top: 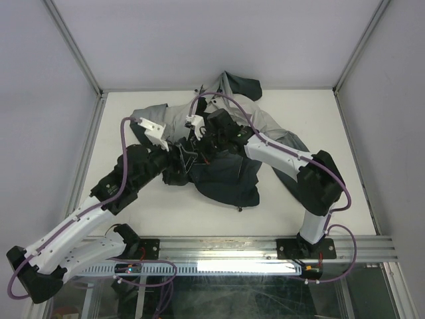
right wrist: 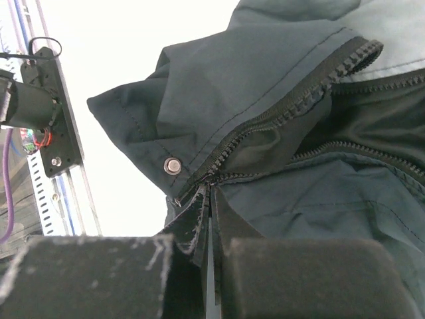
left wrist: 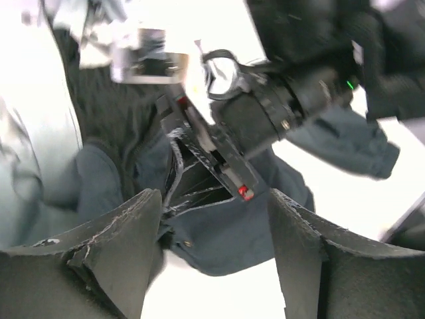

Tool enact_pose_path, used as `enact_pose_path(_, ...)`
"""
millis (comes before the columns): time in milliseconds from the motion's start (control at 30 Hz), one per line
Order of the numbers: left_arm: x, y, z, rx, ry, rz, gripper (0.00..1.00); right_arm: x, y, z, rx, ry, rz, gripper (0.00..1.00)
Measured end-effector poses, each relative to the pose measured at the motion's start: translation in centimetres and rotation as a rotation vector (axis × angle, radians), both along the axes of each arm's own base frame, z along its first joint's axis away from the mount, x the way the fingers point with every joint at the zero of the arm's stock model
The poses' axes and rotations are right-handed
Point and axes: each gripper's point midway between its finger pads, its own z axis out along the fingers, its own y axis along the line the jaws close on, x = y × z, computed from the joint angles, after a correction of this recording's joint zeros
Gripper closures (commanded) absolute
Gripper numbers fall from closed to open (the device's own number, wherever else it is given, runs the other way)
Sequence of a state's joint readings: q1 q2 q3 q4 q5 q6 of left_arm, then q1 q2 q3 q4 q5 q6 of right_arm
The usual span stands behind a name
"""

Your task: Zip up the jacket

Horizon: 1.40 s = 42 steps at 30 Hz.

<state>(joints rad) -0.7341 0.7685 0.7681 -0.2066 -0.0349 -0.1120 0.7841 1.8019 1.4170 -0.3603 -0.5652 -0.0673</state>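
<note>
Top external: fixed high behind the arm bases, looking down over the whole bench point(top: 345, 133). Left wrist: close range, facing the right tool point(left wrist: 178, 193) past the left tool point(left wrist: 214, 199). Right wrist: tight on the jacket point(right wrist: 279, 86) zipper point(right wrist: 265, 119). All three share the jacket's dark lower front.

We look along the right gripper point(right wrist: 209, 256), whose jaws are pressed together on the frayed lower corner of the jacket point(right wrist: 279, 86), where the zipper point(right wrist: 265, 123) begins. Above the grip the two tooth rows part toward the upper right. We note a metal snap point(right wrist: 172, 165) just beside the teeth, and the pale surface point(right wrist: 119, 46) behind.
</note>
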Motion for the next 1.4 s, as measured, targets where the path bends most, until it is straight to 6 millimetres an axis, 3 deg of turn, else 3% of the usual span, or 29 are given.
enact_pose_path(100,1.0,0.3,-0.7,-0.126,0.237,0.162,0.29,-0.3,0.7,0.4,0.025,-0.006,0.003,1.00)
enact_pose_path(200,1.1,1.1,-2.8,-0.188,0.430,0.313,0.28,-0.5,1.1,0.8,0.049,-0.008,0.004,1.00)
enact_pose_path(433,-0.5,3.9,-4.7,-0.351,0.652,0.551,0.36,-0.8,1.8,2.0,0.100,-0.010,0.009,1.00)
enact_pose_path(633,-1.6,4.6,-4.3,-0.535,0.754,0.629,0.38,-1.3,2.3,2.8,0.131,-0.019,0.020,1.00)
enact_pose_path(833,-1.9,4.6,-7.8,-0.641,0.880,0.727,0.38,-2.1,2.7,2.7,0.143,-0.014,0.043,1.00)
enact_pose_path(1033,-2.0,5.1,-10.8,-0.725,0.952,0.826,0.50,-3.3,2.7,2.8,0.147,-0.012,0.065,1.00)
enact_pose_path(1233,-1.4,5.8,-11.5,-0.853,0.932,0.862,0.55,-4.4,3.0,3.7,0.166,-0.019,0.093,1.00)
enact_pose_path(1400,-0.6,5.8,-11.0,-0.912,0.908,0.870,0.68,-5.1,3.4,3.9,0.173,-0.019,0.114,1.00)
